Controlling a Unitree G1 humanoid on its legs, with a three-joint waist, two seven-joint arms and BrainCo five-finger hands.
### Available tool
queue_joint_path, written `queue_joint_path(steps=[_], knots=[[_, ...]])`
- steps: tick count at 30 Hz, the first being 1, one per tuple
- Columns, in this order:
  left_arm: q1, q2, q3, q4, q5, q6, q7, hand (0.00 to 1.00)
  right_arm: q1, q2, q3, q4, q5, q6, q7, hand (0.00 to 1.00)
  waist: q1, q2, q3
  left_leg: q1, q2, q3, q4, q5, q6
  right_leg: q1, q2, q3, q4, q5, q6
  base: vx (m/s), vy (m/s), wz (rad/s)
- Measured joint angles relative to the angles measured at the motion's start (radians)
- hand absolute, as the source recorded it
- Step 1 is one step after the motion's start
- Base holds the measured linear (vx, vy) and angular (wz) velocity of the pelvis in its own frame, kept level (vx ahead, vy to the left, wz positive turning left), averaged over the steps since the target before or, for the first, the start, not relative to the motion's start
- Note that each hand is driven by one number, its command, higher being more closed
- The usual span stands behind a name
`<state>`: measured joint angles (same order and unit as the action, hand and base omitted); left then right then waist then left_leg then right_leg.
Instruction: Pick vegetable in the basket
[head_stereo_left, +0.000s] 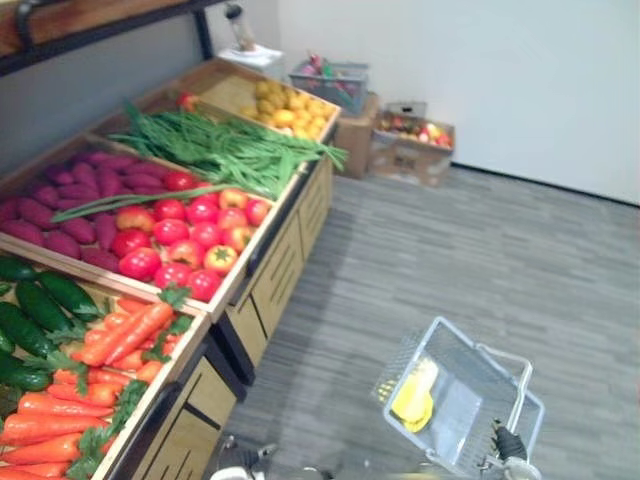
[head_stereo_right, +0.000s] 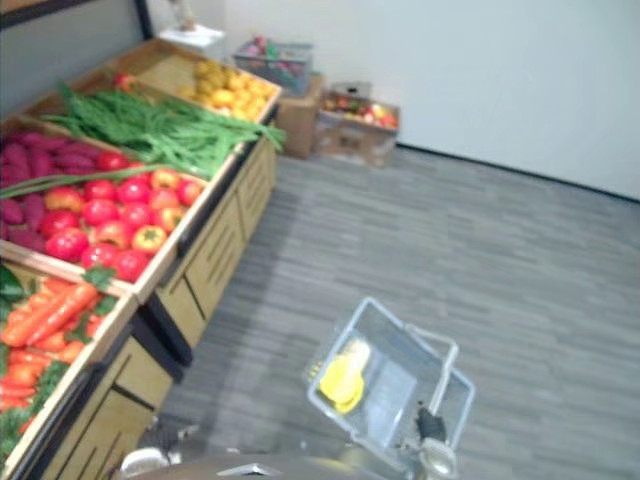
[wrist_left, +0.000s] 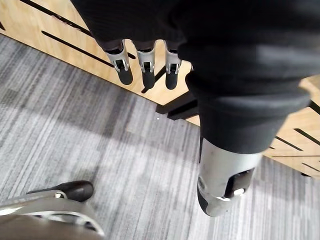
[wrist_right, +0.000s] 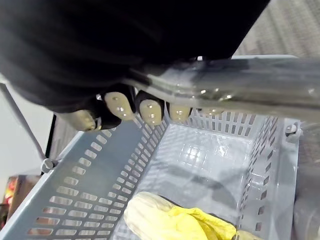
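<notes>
Right wrist view: my right hand (wrist_right: 150, 111) is curled round the handle (wrist_right: 235, 92); basket (wrist_right: 95, 185) hangs beneath, a yellow vegetable (wrist_right: 170, 220) inside.
Left hand (wrist_left: 146, 60) hangs open beside stand (wrist_left: 40, 25); carrots (head_stereo_left: 125, 335) above it look firm and light, so I'd grip mid-body.

A long stand (head_stereo_left: 280, 270) runs along the left side of the frame, from lower left to upper middle. In its bins, from bottom to top, lie carrots (head_stereo_left: 110, 350) with cucumbers (head_stereo_left: 40, 305) at their left, tomatoes (head_stereo_left: 185, 235) with sweet potatoes (head_stereo_left: 70, 195) at their left, green beans (head_stereo_left: 220, 150), then round fruits (head_stereo_left: 285, 108). Behind the far end stand boxes (head_stereo_left: 410, 145). At lower right the basket (head_stereo_left: 470, 405) hangs from the right hand (wrist_right: 120, 107), with one vegetable (head_stereo_left: 413, 398) inside.
</notes>
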<state>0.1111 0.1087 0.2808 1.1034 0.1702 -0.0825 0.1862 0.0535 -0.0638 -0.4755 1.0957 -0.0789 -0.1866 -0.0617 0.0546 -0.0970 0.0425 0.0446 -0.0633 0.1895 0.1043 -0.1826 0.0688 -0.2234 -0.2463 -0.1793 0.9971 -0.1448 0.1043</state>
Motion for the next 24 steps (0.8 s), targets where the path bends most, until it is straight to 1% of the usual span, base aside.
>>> queue_joint_path(steps=[1, 2, 3, 4, 5, 6, 7, 8, 9, 10, 11, 12, 13, 14, 15, 16, 17, 18, 19, 20, 21, 22, 23, 24], knots=[[0.001, -0.002, 0.012, 0.012, -0.001, 0.005, 0.0, 0.0, -0.009, -0.007, -0.014, 0.008, 0.0, 0.002, 0.0, 1.0, -0.002, 0.004, 0.003, 0.02, 0.001, -0.053, 0.001, -0.008, 0.009, -0.018, 0.011, -0.02, -0.121, -0.044, -0.007, 0.46, -0.138, 1.29], [0.002, -0.011, 0.039, 0.012, -0.002, 0.006, 0.0, 0.0, -0.017, -0.009, -0.029, 0.018, 0.0, 0.004, 0.0, 1.0, -0.009, 0.011, 0.008, 0.043, 0.01, -0.115, 0.004, -0.015, 0.01, -0.019, 0.03, -0.017, -0.277, -0.058, -0.015, 0.49, -0.181, 1.39], [0.001, -0.018, 0.056, 0.011, -0.002, 0.006, -0.001, 0.0, -0.021, -0.009, -0.034, 0.02, 0.0, 0.007, 0.0, 1.0, -0.013, 0.016, 0.013, 0.055, 0.017, -0.145, 0.004, -0.02, 0.006, -0.018, 0.044, -0.002, -0.35, -0.058, -0.015, 0.46, -0.246, 1.52], [0.0, -0.035, 0.089, 0.01, -0.002, 0.005, -0.001, 0.0, -0.029, -0.01, -0.039, 0.019, 0.001, 0.01, -0.001, 1.0, -0.018, 0.035, 0.025, 0.079, 0.041, -0.204, 0.002, -0.031, -0.004, -0.018, 0.076, 0.046, -0.476, -0.056, -0.012, 0.46, -0.293, 1.43], [-0.001, -0.055, 0.117, 0.008, -0.002, 0.004, -0.004, 0.0, -0.035, -0.011, -0.038, 0.01, 0.002, 0.011, -0.002, 1.0, -0.018, 0.056, 0.039, 0.101, 0.074, -0.253, 0.006, -0.05, -0.025, -0.019, 0.107, 0.101, -0.584, -0.043, -0.005, 0.45, -0.309, 1.37], [0.0, -0.063, 0.134, 0.004, -0.001, 0.004, -0.003, 0.0, -0.036, -0.01, -0.037, 0.002, 0.001, 0.011, -0.002, 1.0, -0.017, 0.063, 0.043, 0.108, 0.089, -0.274, 0.009, -0.06, -0.036, -0.02, 0.116, 0.129, -0.633, -0.038, 0.003, 0.43, -0.346, 1.26], [0.0, -0.073, 0.166, -0.008, 0.0, 0.004, -0.004, 0.0, -0.036, -0.006, -0.031, -0.007, 0.001, 0.01, -0.002, 1.0, -0.01, 0.061, 0.049, 0.116, 0.11, -0.319, 0.018, -0.082, -0.056, -0.02, 0.116, 0.182, -0.721, -0.02, 0.018, 0.45, -0.419, 1.25], [0.001, -0.076, 0.196, -0.023, 0.0, 0.003, -0.006, 0.0, -0.035, -0.002, -0.025, -0.014, -0.001, 0.011, 0.0, 1.0, -0.006, 0.046, 0.054, 0.115, 0.119, -0.363, 0.044, -0.12, -0.083, -0.014, 0.1, 0.214, -0.787, 0.01, 0.028, 0.45, -0.459, 1.26], [0.003, -0.075, 0.208, -0.032, 0.0, 0.002, -0.008, 0.0, -0.032, 0.002, -0.025, -0.02, -0.002, 0.011, 0.001, 1.0, -0.002, 0.034, 0.056, 0.115, 0.121, -0.388, 0.054, -0.14, -0.097, -0.014, 0.091, 0.222, -0.797, 0.047, 0.048, 0.45, -0.543, 1.26], [0.002, -0.081, 0.229, -0.028, 0.0, 0.002, -0.013, 0.0, -0.03, -0.001, -0.025, -0.021, -0.004, 0.012, 0.006, 1.0, 0.006, 0.036, 0.057, 0.11, 0.15, -0.426, 0.075, -0.161, -0.12, -0.019, 0.104, 0.188, -0.727, 0.1, 0.059, 0.41, -0.52, 1.22], [0.005, -0.103, 0.24, -0.037, 0.0, -0.001, -0.018, 0.0, -0.031, -0.019, -0.03, -0.031, -0.005, 0.011, 0.006, 1.0, 0.008, 0.063, 0.055, 0.091, 0.182, -0.423, 0.09, -0.139, -0.136, -0.035, 0.109, 0.125, -0.654, 0.028, 0.035, 0.4, -0.497, 1.21], [0.006, -0.108, 0.246, -0.041, -0.001, -0.002, -0.018, 0.0, -0.032, -0.026, -0.03, -0.032, -0.01, 0.011, 0.007, 1.0, 0.007, 0.066, 0.054, 0.079, 0.188, -0.423, 0.092, -0.12, -0.142, -0.046, 0.102, 0.099, -0.618, 0.002, 0.023, 0.36, -0.428, 1.21], [0.006, -0.119, 0.253, -0.042, -0.005, -0.002, -0.017, 0.0, -0.036, -0.039, -0.029, -0.032, -0.031, 0.011, 0.009, 1.0, 0.008, 0.08, 0.055, 0.061, 0.207, -0.428, 0.087, -0.081, -0.157, -0.053, 0.094, 0.05, -0.57, -0.028, 0.002, 0.29, -0.338, 0.95], [0.008, -0.125, 0.258, -0.043, -0.01, -0.001, -0.017, 0.0, -0.04, -0.044, -0.029, -0.032, -0.036, 0.012, 0.01, 1.0, 0.009, 0.089, 0.053, 0.047, 0.219, -0.428, 0.083, -0.063, -0.158, -0.051, 0.093, 0.021, -0.558, -0.041, -0.007, 0.43, -0.462, 1.52], [0.011, -0.134, 0.268, -0.049, -0.017, -0.001, -0.016, 0.0, -0.053, -0.049, -0.028, -0.025, -0.042, 0.017, 0.014, 1.0, 0.005, 0.098, 0.048, -0.019, 0.244, -0.416, 0.096, 0.016, -0.161, -0.031, 0.083, -0.061, -0.564, -0.057, -0.032, 0.35, -0.36, 1.47], [0.01, -0.135, 0.268, -0.051, -0.03, -0.002, -0.015, 0.0, -0.053, -0.05, -0.029, -0.025, -0.042, 0.022, 0.015, 1.0, -0.001, 0.098, 0.048, -0.048, 0.25, -0.397, 0.113, 0.047, -0.165, -0.012, 0.074, -0.093, -0.574, -0.058, -0.037, 0.34, -0.34, 1.74], [0.01, -0.132, 0.267, -0.052, -0.042, -0.003, -0.015, 0.0, -0.049, -0.052, -0.034, -0.023, -0.042, 0.029, 0.014, 1.0, -0.011, 0.095, 0.05, -0.071, 0.256, -0.353, 0.128, 0.081, -0.169, 0.019, 0.062, -0.131, -0.587, -0.062, -0.044, 0.22, -0.213, 2.07], [0.009, -0.12, 0.261, -0.051, -0.053, -0.002, -0.015, 0.0, -0.031, -0.055, -0.044, -0.022, -0.041, 0.044, 0.011, 1.0, -0.029, 0.083, 0.058, -0.097, 0.281, -0.142, 0.164, 0.135, -0.136, 0.092, 0.027, -0.224, -0.597, -0.072, -0.062, 0.22, -0.214, 2.44], [0.01, -0.114, 0.25, -0.054, -0.065, -0.001, -0.013, 0.0, -0.01, -0.059, -0.048, -0.025, -0.04, 0.048, 0.002, 1.0, -0.036, 0.077, 0.061, -0.09, 0.314, 0.083, 0.191, 0.159, -0.1, 0.132, -0.003, -0.278, -0.552, -0.077, -0.071, 0.21, -0.202, 2.86], [0.01, -0.121, 0.233, -0.064, -0.068, 0.0, -0.004, 0.0, 0.0, -0.077, -0.057, -0.037, -0.036, 0.04, -0.008, 1.0, -0.053, 0.103, 0.068, -0.07, 0.369, 0.303, 0.193, 0.213, -0.068, 0.079, -0.013, -0.273, -0.39, -0.127, -0.107, 0.09, -0.162, 2.09], [0.004, -0.122, 0.232, -0.066, -0.067, 0.002, 0.005, 0.0, -0.014, -0.085, -0.061, -0.039, -0.036, 0.038, -0.015, 1.0, -0.06, 0.115, 0.068, -0.079, 0.408, 0.34, 0.206, 0.194, -0.095, 0.06, 0.019, -0.234, -0.439, -0.133, -0.094, 0.04, -0.147, 1.91], [-0.004, -0.108, 0.225, -0.051, -0.057, 0.002, 0.01, 0.0, -0.021, -0.09, -0.062, -0.027, -0.036, 0.039, -0.021, 1.0, -0.057, 0.098, 0.073, -0.097, 0.41, 0.372, 0.213, 0.164, -0.193, 0.099, 0.044, -0.226, -0.674, -0.034, -0.047, 0.02, -0.106, 1.19], [0.002, -0.1, 0.19, -0.032, -0.045, 0.005, 0.006, 0.0, -0.026, -0.116, -0.054, -0.005, -0.04, 0.037, -0.019, 1.0, -0.045, 0.111, 0.069, -0.094, 0.39, 0.344, 0.16, 0.155, -0.212, 0.113, 0.068, -0.225, -0.717, -0.009, -0.04, 0.06, -0.046, 0.88], [0.006, -0.098, 0.185, -0.029, -0.038, 0.005, 0.007, 0.0, -0.03, -0.12, -0.054, -0.005, -0.041, 0.025, -0.016, 1.0, -0.045, 0.104, 0.07, -0.084, 0.363, 0.345, 0.131, 0.156, -0.21, 0.121, 0.07, -0.229, -0.739, -0.009, -0.04, 0.08, 0.021, 0.31]])
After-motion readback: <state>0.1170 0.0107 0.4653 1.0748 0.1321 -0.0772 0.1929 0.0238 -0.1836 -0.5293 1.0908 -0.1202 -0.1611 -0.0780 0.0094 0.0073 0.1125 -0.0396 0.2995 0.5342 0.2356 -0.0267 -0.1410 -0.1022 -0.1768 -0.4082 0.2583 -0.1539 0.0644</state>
